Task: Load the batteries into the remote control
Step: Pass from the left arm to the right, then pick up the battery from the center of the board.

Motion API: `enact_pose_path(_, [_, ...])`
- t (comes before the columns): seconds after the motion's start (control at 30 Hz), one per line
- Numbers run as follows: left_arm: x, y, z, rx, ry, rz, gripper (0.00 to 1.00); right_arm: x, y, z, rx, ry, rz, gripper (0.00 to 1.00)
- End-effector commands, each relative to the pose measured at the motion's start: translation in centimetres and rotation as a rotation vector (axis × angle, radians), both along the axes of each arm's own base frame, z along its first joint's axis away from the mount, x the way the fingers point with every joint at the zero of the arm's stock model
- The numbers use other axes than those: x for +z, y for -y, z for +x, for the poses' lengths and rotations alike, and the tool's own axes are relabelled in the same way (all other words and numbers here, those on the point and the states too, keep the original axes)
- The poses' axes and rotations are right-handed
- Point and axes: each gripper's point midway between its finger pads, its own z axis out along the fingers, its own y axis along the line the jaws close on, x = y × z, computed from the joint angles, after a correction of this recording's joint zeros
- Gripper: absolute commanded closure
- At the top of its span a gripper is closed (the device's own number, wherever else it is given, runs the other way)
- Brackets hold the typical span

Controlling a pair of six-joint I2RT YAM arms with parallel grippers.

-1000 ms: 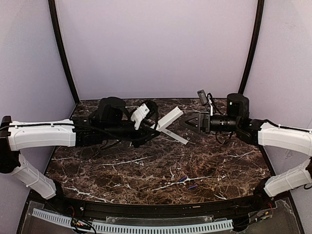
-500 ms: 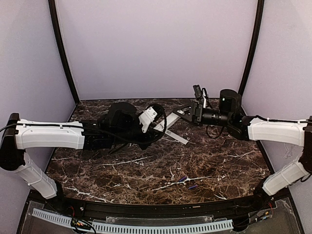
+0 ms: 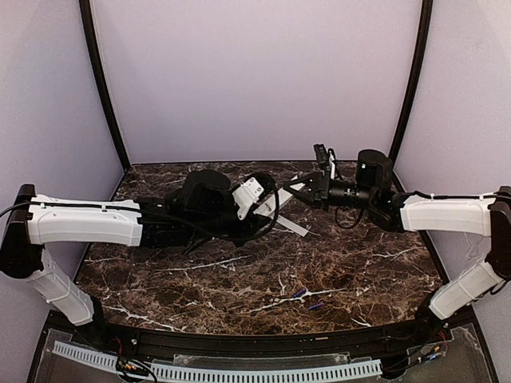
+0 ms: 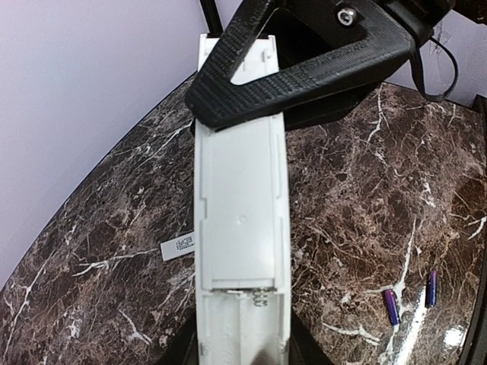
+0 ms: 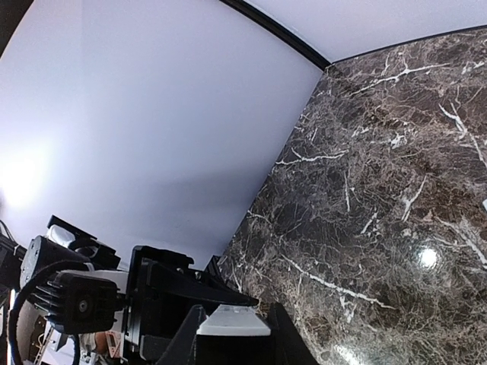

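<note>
Over the marble tabletop, near its far edge, the left jaws clamp one end of the remote control; the right jaws seem closed on the other. The batteries lie toward the near edge.

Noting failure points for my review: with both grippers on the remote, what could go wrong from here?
The left gripper and right gripper both clamp the remote in the air; uneven pulling could twist or drop it.
The right one pinches only its far tip, a weak hold for a handover.
The batteries lie loose on the table with no gripper free.
</note>
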Motion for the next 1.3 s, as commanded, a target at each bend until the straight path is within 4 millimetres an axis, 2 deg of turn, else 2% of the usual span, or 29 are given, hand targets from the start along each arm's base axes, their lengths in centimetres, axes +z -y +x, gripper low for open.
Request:
enact_pose_path(0.0, [1.9, 0.2, -0.6, -0.019, -0.004, -0.057, 0.44, -0.2, 1.9, 0.7, -0.037, 0.042, -0.002, 0.99])
enact_pose_path(0.1, [2.1, 0.0, -1.8, -0.065, -0.029, -0.081, 0.26, -1.0, 4.3, 1.4, -0.091, 0.055, -0.041, 1.00])
enact_pose_path(0.2, [1.3, 0.6, -3.3, -0.150, -0.080, -0.056, 0.24, -1.8, 7.2, 2.0, -0.154, 0.061, -0.083, 1.00])
enact_pose_path(0.27, [-0.7, 0.8, -4.7, -0.212, -0.169, 0.009, 0.27, -2.4, 9.2, 2.4, -0.200, 0.065, -0.118, 1.00])
enact_pose_path(0.43, [-4.4, 3.0, -6.4, -0.296, -0.369, 0.090, 0.49, -3.4, 13.4, 2.3, -0.268, 0.074, -0.187, 1.00])
enact_pose_path(0.47, [-5.3, 3.0, -7.1, -0.313, -0.424, 0.115, 0.51, -3.1, 14.1, 2.0, -0.276, 0.085, -0.186, 1.00])
enact_pose_path(0.6, [-7.5, 4.3, -7.7, -0.342, -0.522, 0.158, 0.58, -2.8, 16.4, 1.3, -0.301, 0.125, -0.204, 1.00])
enact_pose_path(0.73, [-9.0, 5.3, -7.9, -0.356, -0.566, 0.177, 0.63, -2.5, 17.7, 0.4, -0.297, 0.161, -0.201, 1.00])
enact_pose_path(0.9, [-10.7, 5.9, -8.4, -0.367, -0.581, 0.238, 0.65, -2.6, 18.3, -0.5, -0.270, 0.165, -0.182, 1.00])
enact_pose_path(1.27, [-13.2, 7.3, -9.0, -0.388, -0.572, 0.359, 0.68, -3.8, 18.9, -0.7, -0.258, 0.128, -0.185, 1.00])
